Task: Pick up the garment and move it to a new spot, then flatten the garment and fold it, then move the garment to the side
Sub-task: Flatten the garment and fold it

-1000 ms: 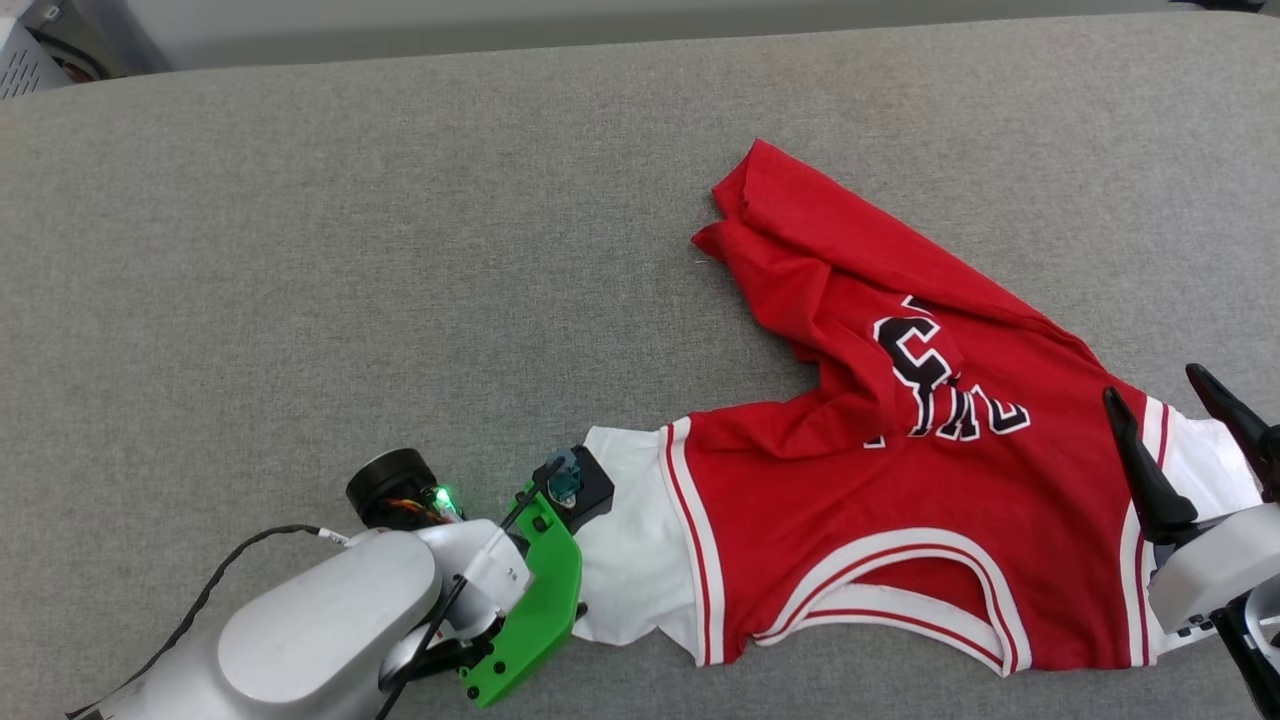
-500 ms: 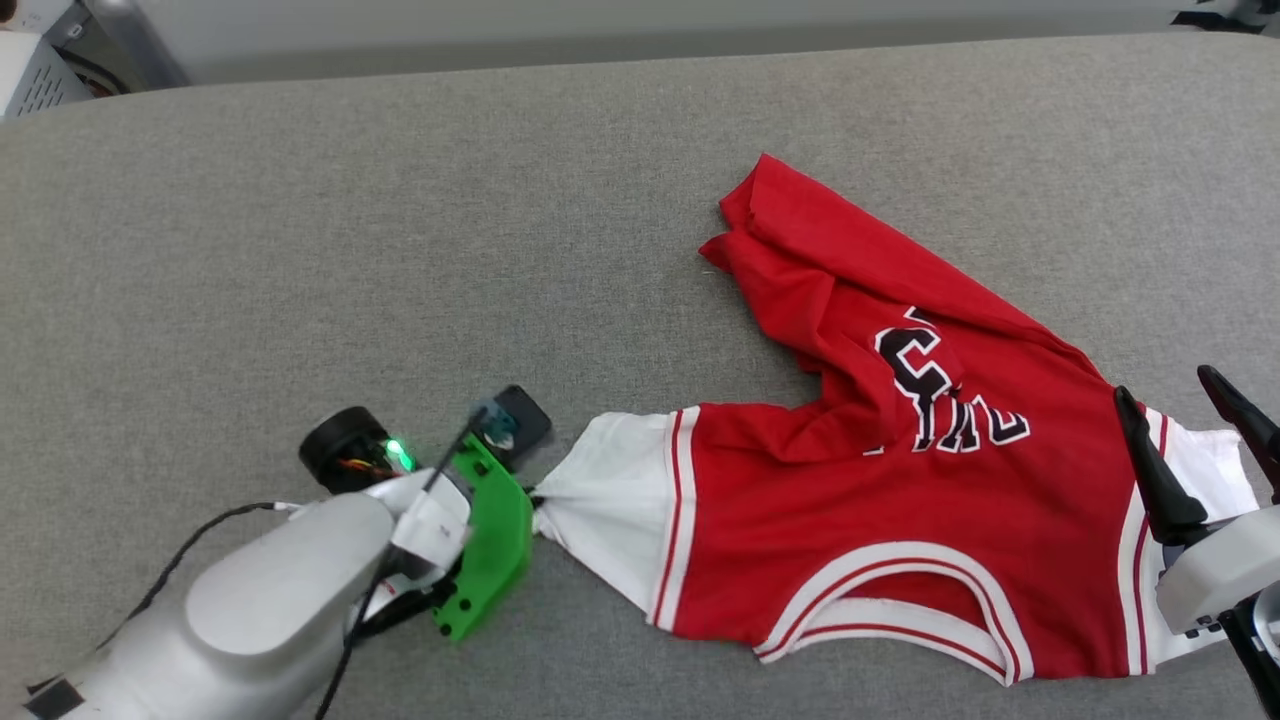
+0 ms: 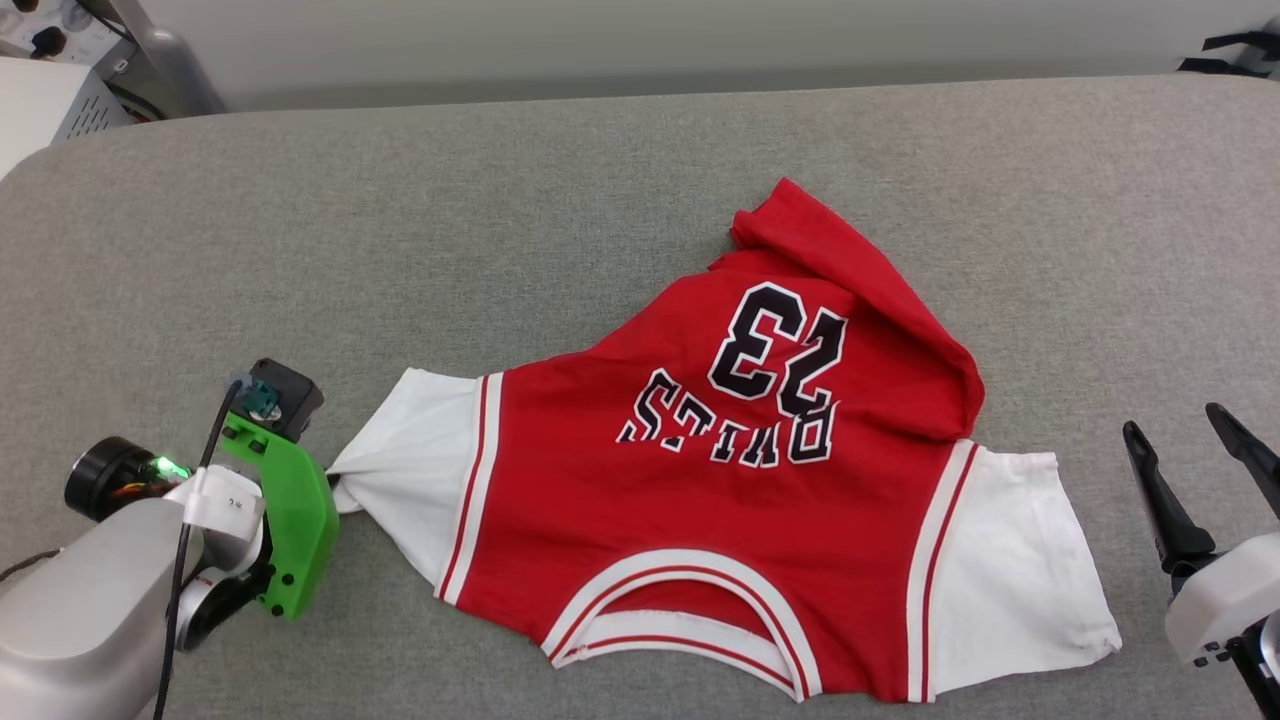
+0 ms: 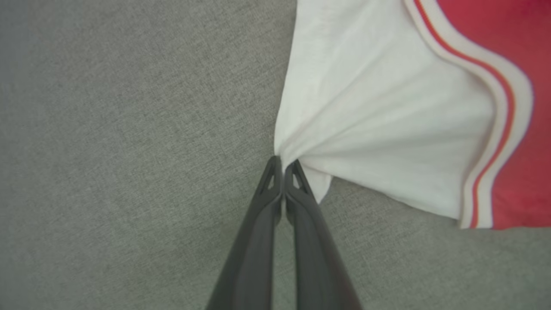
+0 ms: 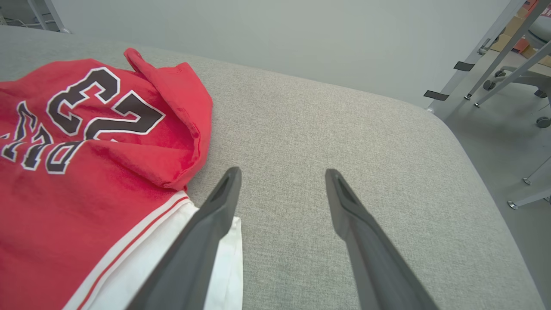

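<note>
Left claw (image 4: 282,161) clamped on garment (image 3: 700,500) sleeve tip. Right claw (image 3: 1175,428) spread apart, near garment's other sleeve, over grey table (image 3: 600,200).

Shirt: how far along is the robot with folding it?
The shirt lies mostly spread, so flattening is under way. The left hand pinches one white sleeve; the right hand is open beside the other. A red corner is flopped over; folding and moving aside remain.

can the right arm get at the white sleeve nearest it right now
Probably yes: the right gripper is open just beside that sleeve of the garment, with bare grey surface between them and nothing in the way.
</note>
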